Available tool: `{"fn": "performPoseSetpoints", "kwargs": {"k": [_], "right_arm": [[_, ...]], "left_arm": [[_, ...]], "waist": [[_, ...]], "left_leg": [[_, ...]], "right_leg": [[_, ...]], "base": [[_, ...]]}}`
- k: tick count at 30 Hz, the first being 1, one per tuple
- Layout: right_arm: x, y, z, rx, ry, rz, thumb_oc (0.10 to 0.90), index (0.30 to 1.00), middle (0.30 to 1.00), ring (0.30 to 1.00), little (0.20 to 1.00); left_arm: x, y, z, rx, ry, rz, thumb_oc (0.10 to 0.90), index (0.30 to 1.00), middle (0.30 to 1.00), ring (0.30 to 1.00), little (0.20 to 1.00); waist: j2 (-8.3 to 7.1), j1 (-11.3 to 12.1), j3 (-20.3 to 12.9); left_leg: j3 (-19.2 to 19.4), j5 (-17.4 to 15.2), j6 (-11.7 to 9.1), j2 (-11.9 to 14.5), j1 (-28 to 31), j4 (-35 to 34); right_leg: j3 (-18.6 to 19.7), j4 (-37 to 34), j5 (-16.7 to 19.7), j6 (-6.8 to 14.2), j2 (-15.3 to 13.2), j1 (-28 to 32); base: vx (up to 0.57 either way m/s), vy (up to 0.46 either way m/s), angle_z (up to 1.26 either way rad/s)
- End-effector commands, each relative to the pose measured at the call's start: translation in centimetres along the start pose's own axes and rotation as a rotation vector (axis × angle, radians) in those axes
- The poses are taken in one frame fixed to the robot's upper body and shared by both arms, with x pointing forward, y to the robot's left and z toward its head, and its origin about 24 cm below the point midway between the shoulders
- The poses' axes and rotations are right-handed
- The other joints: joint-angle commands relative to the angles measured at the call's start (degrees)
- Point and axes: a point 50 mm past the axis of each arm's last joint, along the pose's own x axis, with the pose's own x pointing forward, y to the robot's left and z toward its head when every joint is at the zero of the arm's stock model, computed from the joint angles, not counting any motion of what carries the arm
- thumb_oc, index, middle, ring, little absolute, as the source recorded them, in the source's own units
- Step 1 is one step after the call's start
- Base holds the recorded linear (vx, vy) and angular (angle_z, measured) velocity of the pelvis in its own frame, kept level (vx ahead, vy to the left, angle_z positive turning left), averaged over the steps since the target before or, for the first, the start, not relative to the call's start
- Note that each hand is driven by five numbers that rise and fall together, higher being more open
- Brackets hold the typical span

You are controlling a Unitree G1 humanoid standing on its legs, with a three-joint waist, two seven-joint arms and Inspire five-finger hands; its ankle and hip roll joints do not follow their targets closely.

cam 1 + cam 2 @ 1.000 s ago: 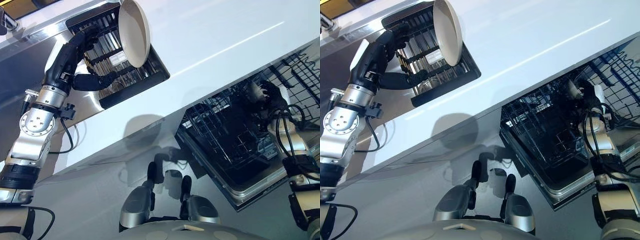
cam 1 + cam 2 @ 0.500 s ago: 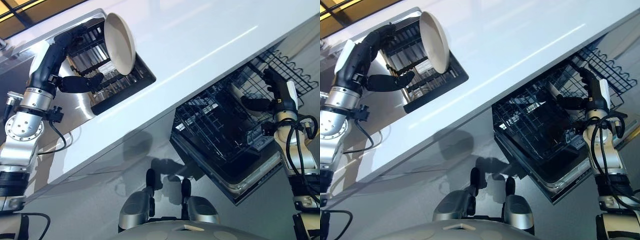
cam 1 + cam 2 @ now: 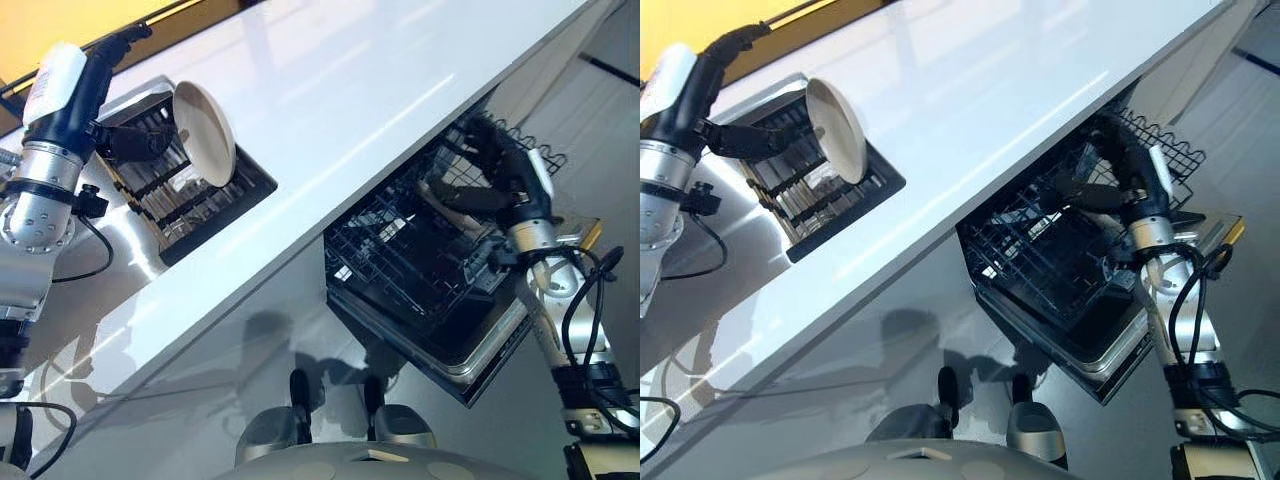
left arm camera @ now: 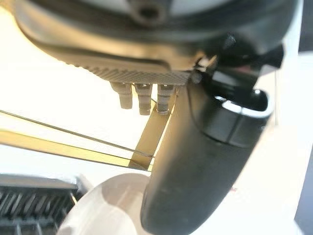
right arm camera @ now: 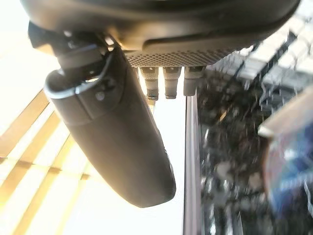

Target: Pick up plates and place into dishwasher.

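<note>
The left hand (image 3: 120,140) sits beside the plate (image 3: 205,133), which stands on edge in the drying rack (image 3: 190,205) set into the white counter (image 3: 330,110). Its thumb reaches toward the plate's back, but whether the fingers actually grip the rim I cannot tell. If the hold is only light contact, the plate could tip against the rack bars or slide off as it lifts.

To the right, the dishwasher (image 3: 470,350) is open with its wire basket (image 3: 400,255) pulled out. The right hand (image 3: 1110,180) hovers over the basket with fingers straight and relaxed, holding nothing. It could snag on the wires if it drops lower.

No readable writing or labels are visible.
</note>
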Motion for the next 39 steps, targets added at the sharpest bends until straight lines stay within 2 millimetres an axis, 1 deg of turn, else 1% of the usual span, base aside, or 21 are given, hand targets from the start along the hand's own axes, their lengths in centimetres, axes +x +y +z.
{"fn": "performPoseSetpoints", "kwargs": {"k": [1,6,8,16,20,23,27,32,33,38,39], "right_arm": [[-0.1,0.6,3.9,0.007,-0.227,0.096,0.8,0.9,0.9,0.9,0.9],[-0.3,1.6,3.9,0.033,-0.229,0.156,0.8,0.9,0.9,0.9,0.9],[-0.4,2.0,4.1,0.069,-0.242,0.17,0.8,0.9,0.9,0.9,0.9],[-1.1,2.2,4.4,0.13,-0.264,0.155,0.8,0.9,0.9,0.9,0.9],[-1.2,2.2,4.2,0.131,-0.253,0.144,0.8,0.9,0.9,0.9,0.9],[-1.3,2.2,4.1,0.128,-0.245,0.143,0.8,0.9,0.9,0.9,0.9],[-1.4,2.2,4.0,0.128,-0.24,0.143,0.8,0.9,0.9,0.9,0.9],[-1.3,2.0,4.3,0.107,-0.243,0.14,0.8,0.9,0.9,0.9,0.9],[-1.2,1.9,4.4,0.103,-0.244,0.139,0.8,0.9,0.9,0.9,0.9],[-1.0,1.9,4.7,0.088,-0.247,0.135,0.8,0.9,0.9,0.9,0.9],[-1.0,1.9,4.8,0.087,-0.248,0.134,0.8,0.9,0.9,0.9,0.9]], "left_arm": [[1.7,3.1,-0.8,0.174,0.048,0.129,0.8,0.9,0.9,0.9,0.9],[2.3,3.6,-1.6,0.325,0.096,0.107,0.8,0.9,0.9,0.9,0.9],[2.7,3.9,-1.7,0.435,0.113,0.078,0.8,0.9,0.9,0.9,0.9],[3.5,4.2,-2.2,0.754,0.148,-0.02,0.8,0.9,0.9,0.9,0.9],[3.9,4.2,-2.2,0.83,0.156,-0.052,0.8,0.9,0.9,0.9,0.9],[4.0,4.1,-2.1,0.856,0.159,-0.067,0.8,0.9,0.9,0.9,0.9],[4.1,3.5,-2.2,0.921,0.159,-0.125,0.8,0.9,0.9,0.9,0.9],[4.2,2.6,-2.6,1.041,0.196,-0.3,0.8,0.9,0.9,0.9,0.9],[4.2,2.5,-2.6,1.069,0.211,-0.359,0.8,0.9,0.9,0.9,0.9],[3.9,1.9,-3.7,1.115,0.345,-0.574,0.8,0.9,0.9,0.9,0.9],[3.9,1.8,-3.7,1.121,0.351,-0.587,0.8,0.9,0.9,0.9,0.9]], "waist": [[2.35,-1.9,-9.3],[2.75,-2.9,-9.4],[2.96,-3.5,-9.3],[3.69,-5.3,-8.9],[3.89,-5.7,-9.0],[3.93,-5.8,-9.1],[3.87,-6.0,-9.2],[4.17,-6.2,-9.2],[4.28,-6.3,-9.1],[4.51,-6.3,-9.0],[4.49,-6.3,-8.9]], "left_leg": [[0.9,-8.6,2.5,-4.6,3.1,0.4],[2.2,-8.8,2.9,-4.7,3.0,0.5],[2.8,-9.0,3.3,-4.9,3.0,0.4],[4.0,-9.3,4.0,-5.4,2.6,0.4],[4.3,-9.5,4.0,-5.5,2.5,0.4],[4.4,-9.5,4.1,-5.6,2.5,0.4],[4.6,-9.7,4.2,-5.7,2.6,0.3],[4.5,-9.8,4.3,-5.8,2.6,0.4],[4.4,-9.8,4.4,-5.8,2.6,0.3],[4.3,-9.9,4.4,-5.8,2.7,0.4],[4.3,-9.9,4.4,-5.8,2.7,0.4]], "right_leg": [[-0.3,6.0,-2.3,2.3,3.0,-4.2],[1.1,6.4,-1.9,2.9,2.8,-5.2],[2.0,7.0,-1.4,3.3,2.7,-5.8],[4.1,9.6,0.0,4.5,2.2,-8.5],[4.5,9.6,0.2,4.8,2.1,-8.9],[4.6,9.6,0.4,4.9,2.1,-9.1],[4.8,9.8,0.6,5.0,2.0,-9.4],[4.9,10.1,0.7,5.2,2.0,-9.8],[5.0,10.1,0.8,5.3,2.1,-9.8],[5.1,10.3,0.9,5.5,2.1,-9.8],[5.1,10.3,0.9,5.5,2.1,-9.8]], "base": [[0.01,0.098,-0.24],[0.02,0.095,-0.27],[0.03,0.102,-0.26],[0.03,0.082,-0.19],[0.04,0.049,-0.12],[0.04,0.03,-0.03],[0.04,0.022,-0.03],[0.02,0.02,-0.08],[0.01,0.011,-0.1],[0.0,0.002,-0.01],[0.0,0.0,0.0]]}}
